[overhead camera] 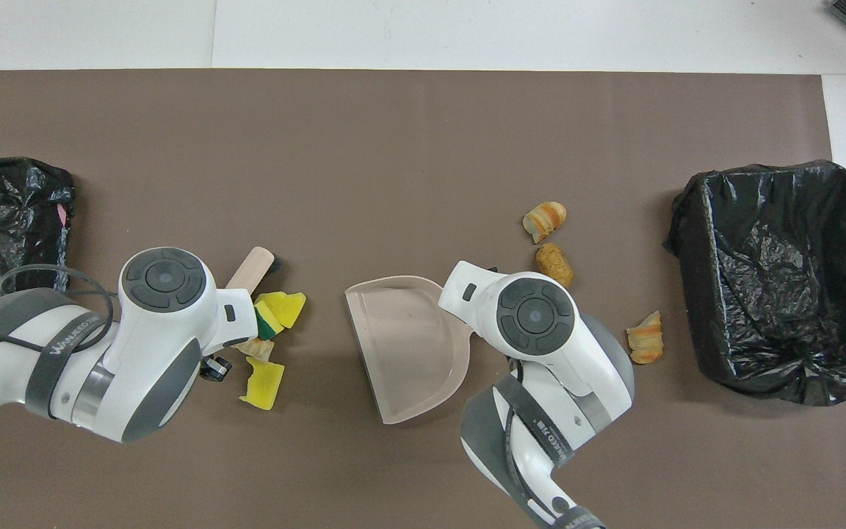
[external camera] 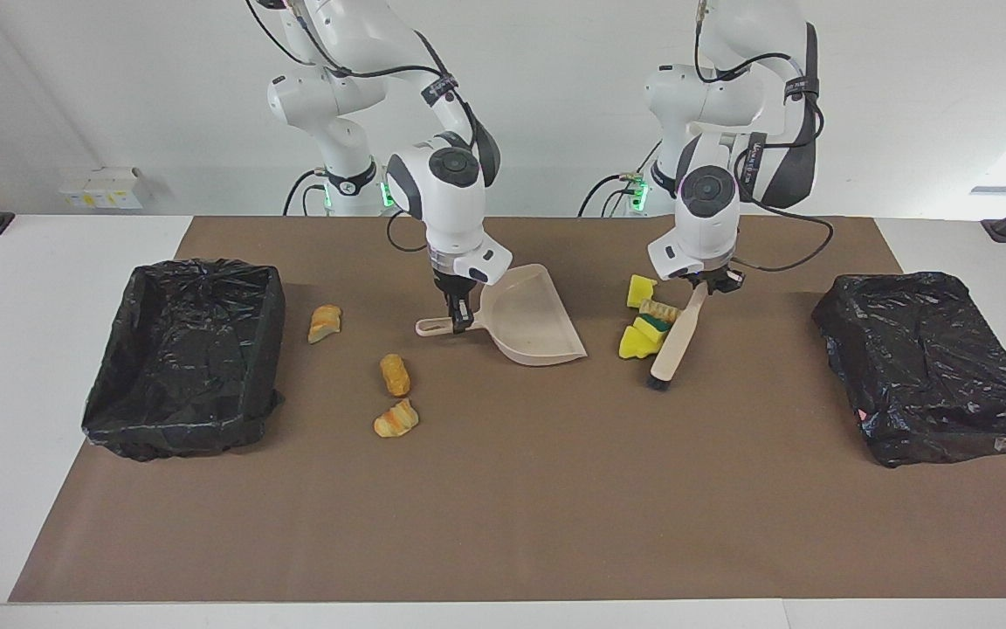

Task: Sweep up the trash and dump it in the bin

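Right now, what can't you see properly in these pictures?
- Overhead view: the left arm covers the brush handle and part of the tan lump in the sponge pile.
- Overhead view: the right arm hides the dustpan handle.
- Overhead view: the picture's edge cuts off the bin at the left arm's end.
- Facing view: the brush blocks part of the green-backed sponge.

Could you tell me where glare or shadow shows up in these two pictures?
Facing view: glossy highlights on both black bin liners, and bright window light at the frame's edge. Overhead view: the same sheen on the liner, and a soft shadow on the mat beside the dustpan.
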Available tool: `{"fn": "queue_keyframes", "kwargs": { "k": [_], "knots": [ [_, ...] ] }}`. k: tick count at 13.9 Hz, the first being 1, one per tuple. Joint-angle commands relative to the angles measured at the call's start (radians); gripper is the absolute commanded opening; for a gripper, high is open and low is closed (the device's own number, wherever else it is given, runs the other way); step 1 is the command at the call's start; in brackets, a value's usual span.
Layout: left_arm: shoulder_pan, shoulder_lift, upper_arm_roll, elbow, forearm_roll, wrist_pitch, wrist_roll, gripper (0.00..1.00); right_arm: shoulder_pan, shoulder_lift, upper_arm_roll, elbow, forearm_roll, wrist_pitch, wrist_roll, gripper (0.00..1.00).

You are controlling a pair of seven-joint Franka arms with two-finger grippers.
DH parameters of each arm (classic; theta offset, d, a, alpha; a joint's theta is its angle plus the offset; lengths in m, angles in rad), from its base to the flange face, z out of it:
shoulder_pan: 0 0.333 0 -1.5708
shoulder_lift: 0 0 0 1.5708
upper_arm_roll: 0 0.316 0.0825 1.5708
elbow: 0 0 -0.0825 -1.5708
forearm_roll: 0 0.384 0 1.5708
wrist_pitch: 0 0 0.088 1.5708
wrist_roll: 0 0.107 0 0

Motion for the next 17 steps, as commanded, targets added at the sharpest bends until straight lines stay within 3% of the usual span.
{"fn": "queue_keyframes", "kwargs": {
  "k": [1, 5, 11, 14, 17],
  "knots": [
    [-0.036, -0.043, 0.015, -0.01, -0.022, -0.041, -0.213, 0.0, -0.021, -0.056, -0.001, -0.011, -0.021, -0.097, 0.028, 0.0],
    [-0.022, -0.126, 0.018, -0.013, -0.065, -0.092, -0.338, 0.0, 0.04, -0.095, 0.003, -0.019, -0.05, -0.153, 0.346, 0.0],
    [0.06, -0.19, 0.021, -0.134, -0.252, -0.004, -0.422, 0.0, 0.096, -0.105, 0.006, -0.056, -0.11, -0.138, 0.474, 0.0],
    [0.05, -0.128, 0.019, -0.145, -0.263, 0.133, -0.416, 0.0, 0.152, -0.089, 0.006, -0.059, -0.186, -0.142, 0.612, 0.0],
    [0.022, -0.083, 0.015, -0.145, -0.289, 0.166, -0.41, 0.0, 0.153, -0.086, 0.006, -0.059, -0.193, -0.142, 0.617, 0.0]
  ]
}}
